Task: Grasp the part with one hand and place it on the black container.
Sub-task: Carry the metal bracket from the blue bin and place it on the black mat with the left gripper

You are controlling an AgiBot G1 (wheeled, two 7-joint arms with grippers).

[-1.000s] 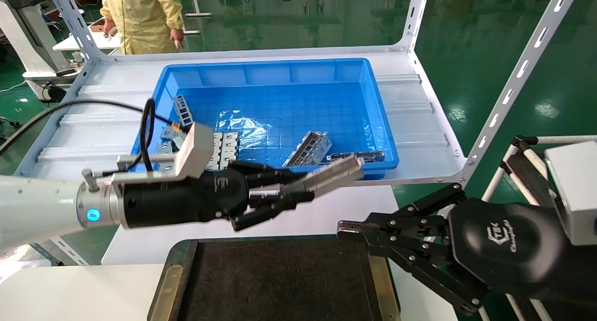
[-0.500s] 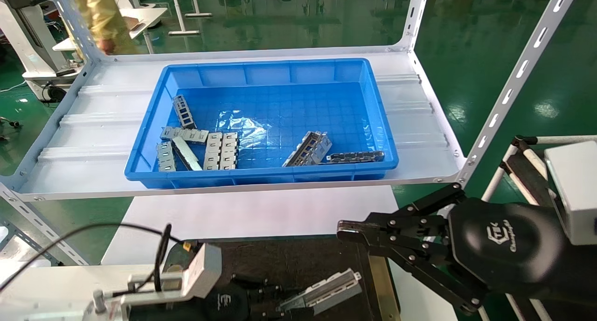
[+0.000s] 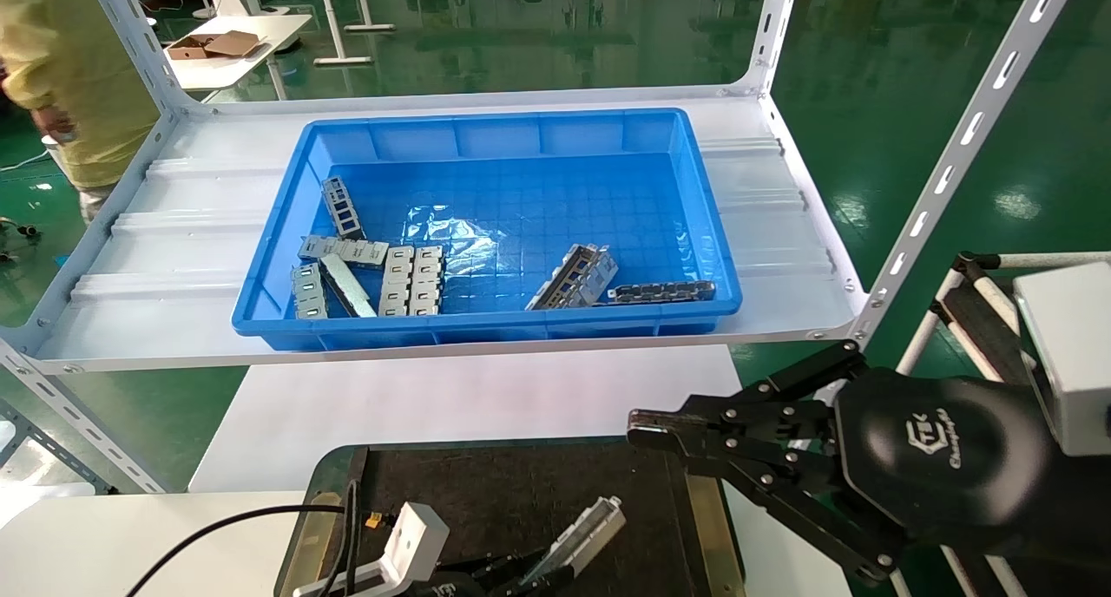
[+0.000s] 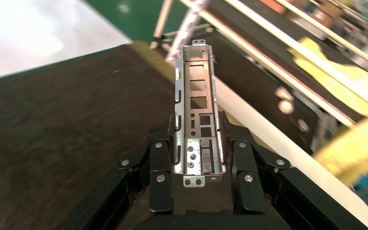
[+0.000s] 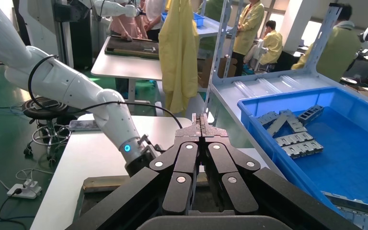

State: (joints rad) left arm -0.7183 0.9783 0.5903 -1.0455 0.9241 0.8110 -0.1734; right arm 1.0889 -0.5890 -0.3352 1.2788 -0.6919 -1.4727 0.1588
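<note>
My left gripper [image 3: 512, 571] is at the bottom edge of the head view, low over the black container [image 3: 486, 493]. It is shut on the part [image 3: 583, 532], a long narrow silver-grey trough bracket with rectangular cutouts. The part sticks out forward and up, tilted, over the mat. In the left wrist view the part [image 4: 196, 110] sits clamped between both fingers of my left gripper [image 4: 196, 139], above the rough dark mat [image 4: 52, 120]. I cannot tell whether the part touches the mat. My right gripper [image 3: 642, 428] is shut and empty, parked at the container's right edge, and also shows in the right wrist view [image 5: 201, 122].
A blue plastic bin [image 3: 521, 128] stands on the white shelf behind and holds several metal brackets [image 3: 412, 280] and a wider cage [image 3: 577, 276]. White slotted shelf posts [image 3: 955, 154] rise at the right. A person in yellow [image 3: 52, 76] stands at the far left.
My left gripper has come down with the part from in front of the blue bin to low over the black container. The person behind has walked left. My right arm has not moved.
</note>
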